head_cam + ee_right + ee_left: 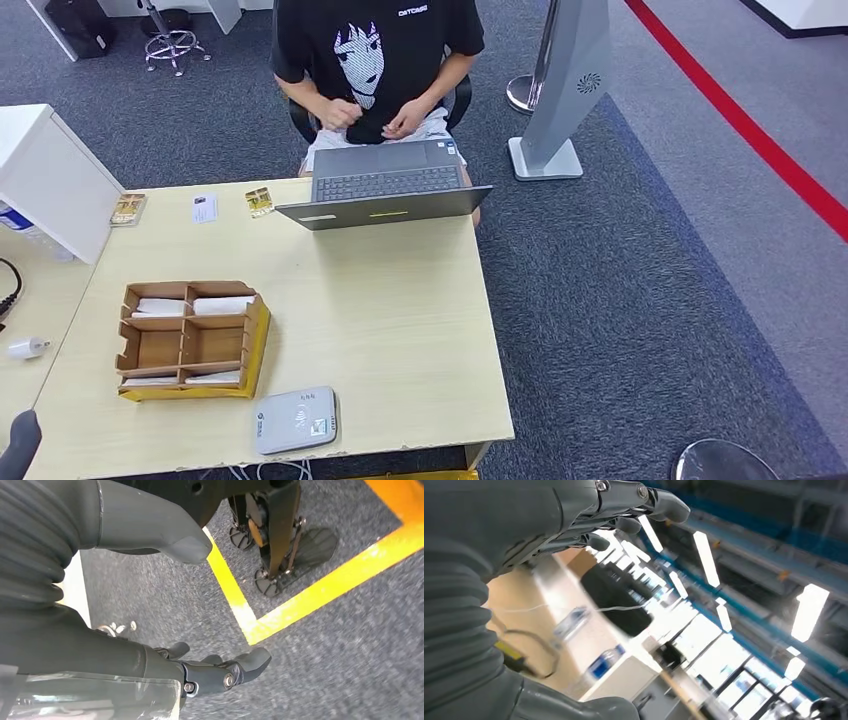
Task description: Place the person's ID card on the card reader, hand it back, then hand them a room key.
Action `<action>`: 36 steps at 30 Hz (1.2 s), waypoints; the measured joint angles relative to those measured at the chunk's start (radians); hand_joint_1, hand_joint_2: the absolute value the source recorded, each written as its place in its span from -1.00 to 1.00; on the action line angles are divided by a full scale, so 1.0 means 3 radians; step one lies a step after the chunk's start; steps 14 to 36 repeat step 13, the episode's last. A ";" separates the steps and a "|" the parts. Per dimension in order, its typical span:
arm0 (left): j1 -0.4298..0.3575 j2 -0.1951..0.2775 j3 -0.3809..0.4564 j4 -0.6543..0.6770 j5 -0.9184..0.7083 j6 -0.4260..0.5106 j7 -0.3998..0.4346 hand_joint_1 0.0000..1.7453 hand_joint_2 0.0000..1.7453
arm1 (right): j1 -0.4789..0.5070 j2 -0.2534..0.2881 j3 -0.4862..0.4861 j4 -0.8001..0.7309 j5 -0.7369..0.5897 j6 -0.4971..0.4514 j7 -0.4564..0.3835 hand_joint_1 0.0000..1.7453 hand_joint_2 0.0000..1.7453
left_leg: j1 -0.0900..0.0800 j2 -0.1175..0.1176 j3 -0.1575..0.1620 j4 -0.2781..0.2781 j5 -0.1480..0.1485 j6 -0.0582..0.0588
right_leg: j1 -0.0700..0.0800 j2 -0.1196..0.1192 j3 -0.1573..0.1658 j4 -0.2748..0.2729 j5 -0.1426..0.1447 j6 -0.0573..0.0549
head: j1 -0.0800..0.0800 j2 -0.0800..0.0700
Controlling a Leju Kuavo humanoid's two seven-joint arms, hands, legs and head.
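A grey-white card reader (296,420) lies at the near edge of the pale wooden table (400,320). Beside it stands a cardboard organizer (190,340) with white cards (222,305) in some compartments. Three small cards lie at the far edge: one (259,200) by the laptop, a white one (204,207) and one (128,208) further left. The person (375,60) sits behind the laptop with both hands at the lap. My left hand (549,530) is raised beside the table, fingers spread and holding nothing; its tip (20,440) shows at the lower left. My right hand (100,645) hangs over the carpet, holding nothing.
An open grey laptop (385,190) sits at the table's far side. A white box (50,180) and a white plug (28,347) are on the adjoining desk at left. A grey kiosk stand (565,90) is right of the person. Yellow floor tape (240,605) runs under my right hand.
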 joint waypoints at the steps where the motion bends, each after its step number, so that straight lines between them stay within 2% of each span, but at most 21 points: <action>1: 0.0051 -0.0113 0.0168 -0.0011 0.0237 -0.0354 0.0053 -1.00 1.00 | 0.0001 0.0011 -0.0035 0.0000 -0.0008 -0.0017 0.0006 -1.00 1.00 | 0.0000 -0.0001 0.0001 0.0000 -0.0001 -0.0001 | 0.0000 0.0000 0.0001 0.0000 -0.0001 -0.0001 | 0.0000 0.0000; 4: 0.0080 -0.0355 0.0701 0.0187 0.1142 -0.1641 0.0266 -1.00 1.00 | 0.0004 0.0041 -0.0124 0.0000 -0.0002 -0.0020 -0.0001 -1.00 1.00 | 0.0001 -0.0002 0.0004 0.0000 -0.0001 -0.0005 | 0.0000 -0.0001 0.0003 0.0000 -0.0002 -0.0003 | -0.0004 0.0000; 6: 0.0000 -0.0461 0.1062 0.0467 0.1425 -0.2264 0.0364 -1.00 1.00 | 0.0004 0.0053 -0.0164 0.0000 0.0023 -0.0008 -0.0009 -1.00 1.00 | 0.0002 -0.0003 0.0005 -0.0001 0.0001 -0.0008 | 0.0001 -0.0001 0.0004 0.0001 -0.0001 -0.0004 | -0.0004 0.0000; 8: -0.0124 -0.0540 0.1401 0.0793 0.1481 -0.2613 0.0451 -1.00 1.00 | 0.0006 0.0058 -0.0187 0.0000 0.0064 0.0000 -0.0018 -1.00 1.00 | 0.0003 -0.0004 0.0007 -0.0001 0.0002 -0.0009 | 0.0002 -0.0001 0.0006 0.0002 0.0000 -0.0006 | -0.0005 0.0000; 10: -0.0298 -0.0583 0.1759 0.1249 0.1385 -0.2819 0.0537 -1.00 1.00 | 0.0007 0.0059 -0.0199 0.0000 0.0132 0.0021 -0.0052 -1.00 1.00 | 0.0002 -0.0005 0.0008 -0.0002 0.0003 -0.0009 | 0.0002 -0.0004 0.0008 0.0002 0.0000 -0.0006 | -0.0004 0.0000; 12: -0.0471 -0.0583 0.2123 0.1832 0.1168 -0.2926 0.0555 -1.00 1.00 | 0.0007 0.0059 -0.0203 0.0000 0.0197 0.0051 -0.0099 -1.00 1.00 | 0.0003 -0.0005 0.0011 -0.0002 0.0003 -0.0010 | 0.0002 -0.0004 0.0010 0.0002 0.0000 -0.0007 | -0.0005 0.0000; 13: -0.0513 -0.0579 0.2213 0.1989 0.1105 -0.2940 0.0551 -1.00 1.00 | 0.0006 0.0059 -0.0203 0.0000 0.0214 0.0058 -0.0111 -1.00 1.00 | 0.0003 -0.0004 0.0012 -0.0002 0.0002 -0.0010 | 0.0002 -0.0003 0.0011 0.0002 0.0000 -0.0007 | -0.0005 0.0000; 36: -0.0513 -0.0579 0.2213 0.1989 0.1105 -0.2940 0.0551 -1.00 1.00 | 0.0006 0.0059 -0.0203 0.0000 0.0214 0.0058 -0.0111 -1.00 1.00 | 0.0003 -0.0004 0.0012 -0.0002 0.0002 -0.0010 | 0.0002 -0.0003 0.0011 0.0002 0.0000 -0.0007 | -0.0005 0.0000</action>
